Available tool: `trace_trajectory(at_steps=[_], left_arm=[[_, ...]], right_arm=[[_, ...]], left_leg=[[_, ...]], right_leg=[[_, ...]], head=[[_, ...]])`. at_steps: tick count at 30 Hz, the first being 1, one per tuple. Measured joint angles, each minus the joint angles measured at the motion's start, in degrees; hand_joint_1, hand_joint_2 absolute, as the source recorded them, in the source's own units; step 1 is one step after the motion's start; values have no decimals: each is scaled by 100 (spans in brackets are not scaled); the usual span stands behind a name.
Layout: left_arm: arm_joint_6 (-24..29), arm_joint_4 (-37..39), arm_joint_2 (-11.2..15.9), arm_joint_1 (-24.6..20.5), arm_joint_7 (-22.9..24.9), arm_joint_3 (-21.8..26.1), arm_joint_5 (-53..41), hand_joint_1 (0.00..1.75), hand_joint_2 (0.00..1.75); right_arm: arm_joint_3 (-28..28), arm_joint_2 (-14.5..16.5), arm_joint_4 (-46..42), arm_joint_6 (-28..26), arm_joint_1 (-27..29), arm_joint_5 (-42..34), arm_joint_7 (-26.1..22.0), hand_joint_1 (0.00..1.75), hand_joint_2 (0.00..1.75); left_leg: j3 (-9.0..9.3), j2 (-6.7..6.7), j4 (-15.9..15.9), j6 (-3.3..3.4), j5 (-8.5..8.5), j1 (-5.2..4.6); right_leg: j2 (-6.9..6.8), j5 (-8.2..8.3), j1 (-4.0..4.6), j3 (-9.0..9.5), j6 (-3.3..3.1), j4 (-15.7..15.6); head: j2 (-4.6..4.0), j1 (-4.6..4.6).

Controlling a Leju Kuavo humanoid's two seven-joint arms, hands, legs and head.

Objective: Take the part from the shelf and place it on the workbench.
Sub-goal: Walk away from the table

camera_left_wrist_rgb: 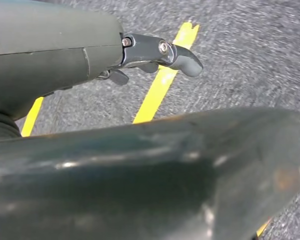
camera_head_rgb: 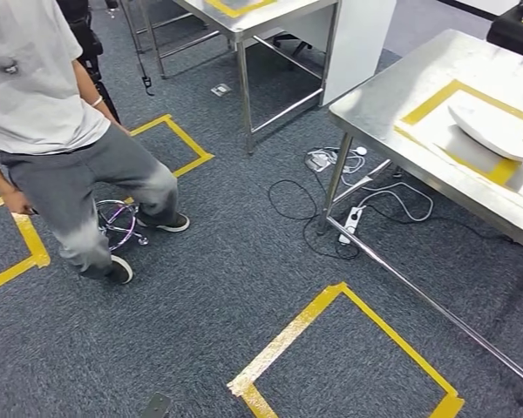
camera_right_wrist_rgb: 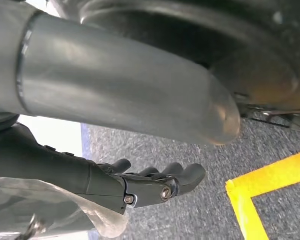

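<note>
The head view takes in grey carpet marked with yellow tape squares, a person sitting at the left, and a steel table at the right carrying a white part inside a taped frame. In the left wrist view the left hand hangs over the carpet, fingers extended and holding nothing. In the right wrist view the right hand is likewise spread and unloaded, well apart from the part.

Each hand has a thick grey thumb, dark jointed fingers and silver screws.
</note>
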Motion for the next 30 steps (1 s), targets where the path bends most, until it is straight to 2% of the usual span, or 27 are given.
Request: trace_trajectory(at_steps=[1,2,3,4,5,6,7,8,10,11,12,13,14,15,17,18,19,21,22,24,25,26,27,28,29,30], left_arm=[[0,0,-4,-4,1,-1,-3,0,0],[0,0,-9,-12,2,-2,-7,0,0],[1,0,-12,-19,3,-3,-11,0,0],[1,0,-13,-23,5,-4,-15,0,0],[2,0,-11,-19,7,-5,-19,0,0],[3,0,-8,-9,9,-7,-20,0,0],[3,-1,-7,0,15,-8,-21,0,0],[4,-1,-7,2,21,-9,-22,0,0],[4,-2,-11,-17,31,-10,-26,0,0],[4,-2,-11,-26,32,-10,-28,0,0],[4,-2,-11,-26,32,-11,-29,0,0],[4,-2,-11,-19,33,-11,-29,0,0],[4,-2,-11,-9,33,-12,-29,0,0],[4,-2,-11,-3,33,-13,-29,0,0],[4,-2,-11,-13,33,-13,-29,0,0],[4,-2,-11,-27,33,-15,-29,0,0],[5,-2,-10,-35,33,-16,-29,0,0],[6,-2,-7,-25,33,-20,-29,0,0],[7,-2,-7,-10,33,-21,-29,0,0],[10,-2,-10,-7,33,-22,-26,0,0],[11,-2,-17,-15,33,-23,-23,0,0],[11,-2,-21,-24,33,-23,-21,0,0],[11,-2,-26,-26,33,-23,-19,0,0],[11,-2,-28,-22,33,-23,-16,0,0],[11,-2,-29,-17,33,-23,-13,0,0],[11,-2,-31,-14,33,-23,-11,0,0]], right_arm=[[-1,-1,1,3,0,-2,3,0,0],[-1,-2,1,7,-1,-3,7,0,0],[-1,-3,2,9,-3,-3,9,0,0],[-1,-4,2,11,-4,-4,11,0,0],[-1,-4,2,14,-6,-4,15,0,0],[-2,-3,2,19,-7,-4,17,0,0],[-3,-3,3,25,-6,-4,19,0,0],[-3,-3,3,32,-4,-3,20,0,0],[-4,-4,4,46,6,-1,18,0,0],[-4,-5,4,51,12,-1,18,0,0],[-4,-5,4,53,15,-1,19,0,0],[-5,-6,4,54,14,-1,19,0,0],[-5,-7,4,54,9,-1,19,0,0],[-5,-6,4,57,2,-1,19,0,0],[-5,-5,4,65,-9,-1,19,0,0],[-5,-5,4,69,-10,-1,18,0,0],[-5,-6,4,72,-11,-1,17,0,0],[-5,-7,4,75,-19,-1,16,0,0],[-5,-7,3,76,-26,-1,15,0,0],[-4,-7,3,80,-27,-1,11,0,0],[-3,-7,4,81,-20,-1,11,0,0],[-3,-7,4,82,-13,-1,12,0,0],[-3,-8,4,83,-5,-1,13,0,0],[-3,-8,4,84,0,-1,14,0,0],[-4,-9,4,84,4,-1,15,0,0],[-4,-9,4,83,8,-2,14,0,0]], left_leg=[[-6,-77,16,-11,-2,-6],[-26,-156,41,-30,-5,-8],[-54,-222,60,-60,-1,-8],[-84,-285,72,-99,10,-3],[-111,-353,75,-139,26,8],[-128,-360,85,-171,29,14],[-158,-275,145,-200,-10,8],[-229,-131,304,-225,-112,1],[-517,206,955,-270,-471,-4],[-695,282,1348,-288,-644,7],[-820,316,1636,-300,-741,18],[-856,336,1739,-305,-731,28],[-765,356,1586,-300,-604,33],[-570,409,1231,-283,-406,31],[-152,674,437,-220,-130,-19],[-38,781,201,-187,-84,-50],[-5,835,109,-159,-99,-78],[-23,719,76,-104,-85,-87],[-18,653,52,-73,-69,-77],[-5,515,7,-7,-30,-43],[-14,445,3,13,-21,-36],[-25,367,6,27,-15,-34],[-29,287,9,34,-12,-34],[-30,205,14,35,-11,-35],[-28,117,24,34,-11,-34],[-26,32,35,30,-13,-30]], right_leg=[[143,189,-11,155,-14,-376],[271,304,-26,300,-28,-704],[373,346,-34,394,-42,-901],[413,326,-33,435,-60,-970],[359,324,-29,458,-84,-995],[289,340,-30,468,-118,-1001],[216,354,-35,477,-154,-1014],[131,364,-40,488,-189,-1030],[-52,357,-29,501,-236,-1041],[-152,349,-18,503,-251,-1039],[-247,340,-10,506,-258,-1038],[-336,332,-3,510,-261,-1037],[-414,322,2,522,-258,-1037],[-488,310,7,540,-250,-1037],[-622,274,28,578,-215,-1032],[-684,256,43,589,-188,-1029],[-747,243,56,597,-160,-1030],[-869,219,64,618,-101,-1040],[-829,182,55,616,-70,-1021],[-501,-64,32,448,-22,-659],[-293,-246,21,273,-10,-294],[-161,-422,17,61,-4,128],[-113,-515,16,-122,0,463],[-94,-496,15,-232,1,622],[-81,-350,12,-229,1,535],[-52,-127,6,-132,0,257]], head=[[0,0],[0,-4],[0,-6],[0,-8],[0,-10],[0,-8],[0,-19],[0,-42],[0,-79],[0,-86],[0,-84],[0,-85],[0,-86],[0,-86],[0,-87],[0,-84],[0,-81],[0,-75],[0,-68],[0,-32],[0,-8],[0,5],[0,9],[0,10],[0,9],[0,9]])
